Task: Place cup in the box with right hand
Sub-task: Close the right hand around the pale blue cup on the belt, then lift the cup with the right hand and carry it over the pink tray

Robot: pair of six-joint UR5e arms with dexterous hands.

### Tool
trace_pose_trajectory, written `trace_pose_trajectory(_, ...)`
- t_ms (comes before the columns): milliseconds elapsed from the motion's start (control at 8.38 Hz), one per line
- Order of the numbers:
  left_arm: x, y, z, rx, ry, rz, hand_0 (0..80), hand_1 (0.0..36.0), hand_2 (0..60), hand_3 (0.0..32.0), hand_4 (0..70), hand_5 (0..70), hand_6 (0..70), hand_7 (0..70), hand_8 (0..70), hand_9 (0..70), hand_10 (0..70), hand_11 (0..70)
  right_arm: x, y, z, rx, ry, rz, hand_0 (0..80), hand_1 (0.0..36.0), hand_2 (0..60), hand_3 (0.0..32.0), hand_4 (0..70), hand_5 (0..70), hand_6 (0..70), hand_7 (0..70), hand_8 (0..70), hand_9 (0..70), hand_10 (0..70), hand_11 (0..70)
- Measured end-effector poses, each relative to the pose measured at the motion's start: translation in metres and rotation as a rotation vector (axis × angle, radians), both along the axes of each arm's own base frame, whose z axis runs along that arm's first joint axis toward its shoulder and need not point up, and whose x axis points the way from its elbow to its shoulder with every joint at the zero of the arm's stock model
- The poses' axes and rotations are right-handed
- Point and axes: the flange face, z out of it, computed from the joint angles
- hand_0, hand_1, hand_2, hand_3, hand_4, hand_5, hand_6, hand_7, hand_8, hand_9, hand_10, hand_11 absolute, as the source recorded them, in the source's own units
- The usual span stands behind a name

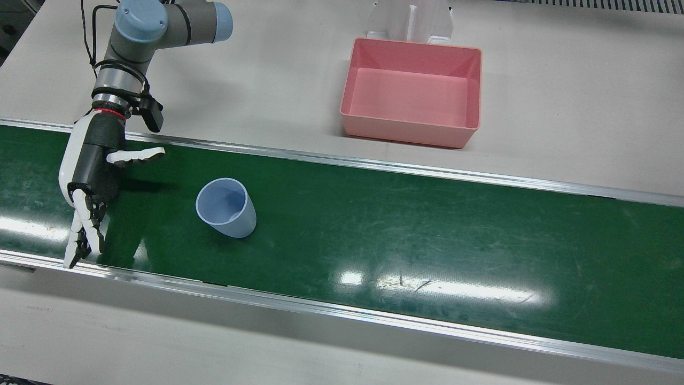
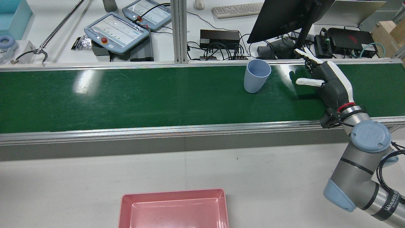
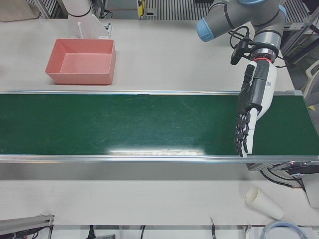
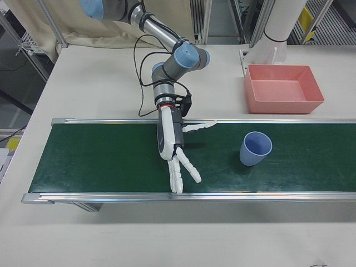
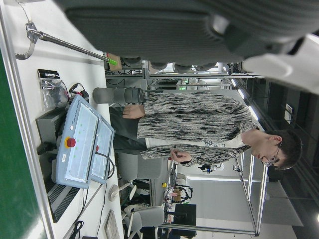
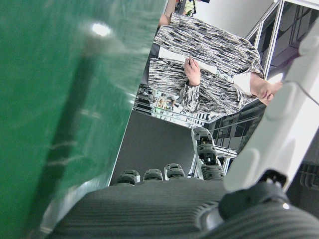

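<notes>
A light blue cup [image 1: 226, 207] stands upright on the green belt [image 1: 406, 230]; it also shows in the rear view [image 2: 256, 76] and the right-front view [image 4: 255, 148]. My right hand [image 1: 91, 182] is open and empty over the belt, to the left of the cup in the front view and apart from it, with the thumb pointing toward the cup. It also shows in the rear view [image 2: 326, 82] and the right-front view [image 4: 172, 150]. The pink box [image 1: 411, 91] sits empty on the white table behind the belt. My left hand [image 3: 251, 109] is open over the far end of the belt.
Metal rails [image 1: 342, 160] edge the belt on both sides. A white stand [image 1: 411, 18] is right behind the box. A stack of paper cups [image 3: 263, 202] lies on the table. Teach pendants [image 2: 117, 30] and a monitor [image 2: 278, 15] are beyond the belt.
</notes>
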Motion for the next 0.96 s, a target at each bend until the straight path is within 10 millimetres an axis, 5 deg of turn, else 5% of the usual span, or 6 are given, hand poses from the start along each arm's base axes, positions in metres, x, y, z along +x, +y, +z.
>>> trace_pose_trajectory(239,0.000,0.000,0.000,0.000,0.000,0.000,0.0,0.0,0.0,0.0,0.0,0.0,0.0,0.0,0.0,0.0,0.0,0.0,-0.002,0.001,0.001,-0.001,0.001,-0.004,45.1,9.7,0.0,0.0,0.0,3.7,3.6,9.8,1.6,1.1,1.7,3.7)
trace_pose_trajectory(358,0.000,0.000,0.000,0.001,0.000,0.000,0.0,0.0,0.0,0.0,0.0,0.0,0.0,0.0,0.0,0.0,0.0,0.0,-0.003,0.001,0.001,-0.002,0.002,-0.006,45.5,11.0,4.0,0.0,3.9,3.8,7.8,30.3,5.4,12.4,4.1,7.0)
trace_pose_trajectory(478,0.000,0.000,0.000,0.001,0.000,-0.001,0.0,0.0,0.0,0.0,0.0,0.0,0.0,0.0,0.0,0.0,0.0,0.0,-0.003,0.001,0.001,-0.003,0.004,-0.005,44.8,14.0,32.2,0.0,27.0,6.9,21.1,70.0,31.4,54.3,22.5,33.0)
trace_pose_trajectory(597,0.000,0.000,0.000,0.001,0.000,0.000,0.0,0.0,0.0,0.0,0.0,0.0,0.0,0.0,0.0,0.0,0.0,0.0,-0.001,0.000,0.001,-0.003,0.011,0.000,45.6,27.7,60.0,0.0,40.9,13.5,36.8,70.0,58.4,70.0,46.7,66.2)
trace_pose_trajectory(716,0.000,0.000,0.000,0.000,0.000,0.000,0.0,0.0,0.0,0.0,0.0,0.0,0.0,0.0,0.0,0.0,0.0,0.0,0.005,-0.003,0.001,-0.004,0.024,0.014,47.1,34.9,60.0,0.0,41.3,16.4,41.2,70.0,64.8,70.0,53.2,70.0)
trace_pose_trajectory(955,0.000,0.000,0.000,0.000,-0.001,-0.001,0.0,0.0,0.0,0.0,0.0,0.0,0.0,0.0,0.0,0.0,0.0,0.0,0.028,-0.011,0.001,-0.006,0.047,0.059,49.7,36.0,60.0,0.0,34.8,17.2,39.8,70.0,62.9,70.0,51.4,70.0)
